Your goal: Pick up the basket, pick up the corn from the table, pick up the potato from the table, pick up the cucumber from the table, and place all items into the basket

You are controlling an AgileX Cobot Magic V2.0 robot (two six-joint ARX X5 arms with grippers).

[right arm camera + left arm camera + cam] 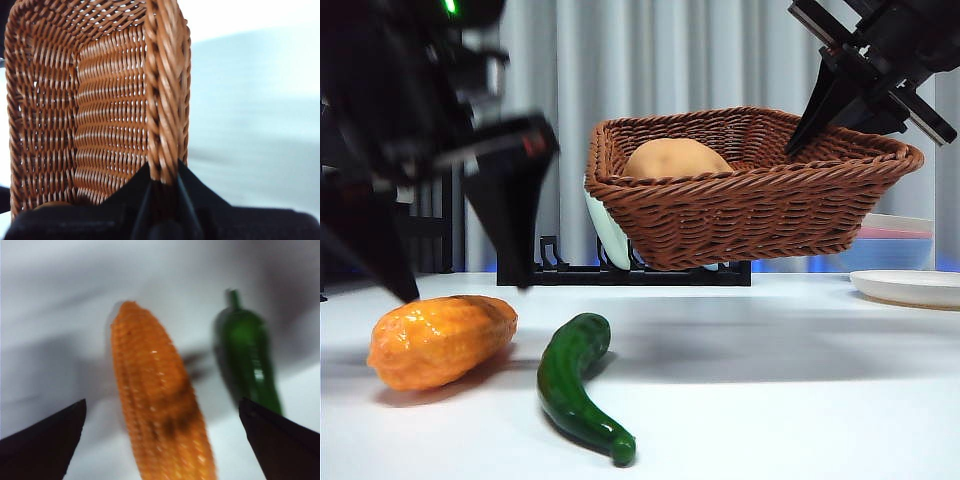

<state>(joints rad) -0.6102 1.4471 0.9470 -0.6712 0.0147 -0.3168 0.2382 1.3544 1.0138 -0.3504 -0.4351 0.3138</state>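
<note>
1. My left gripper [460, 270] hangs at nine o'clock in the front view, jaws spread wide and empty, just above the corn [440, 340].
2. The corn lies on the tabletop [770, 400] at eight o'clock, directly between my open left jaws in the wrist view.
3. The cucumber [575, 385] lies just beside the corn at six o'clock, its narrow tip nearest the camera.
4. The basket [750, 215] is lifted clear of the tabletop, tilted, at one o'clock, with the potato [675, 158] inside.
5. My right gripper [820, 110] at two o'clock is clamped on the basket's rim.
</note>
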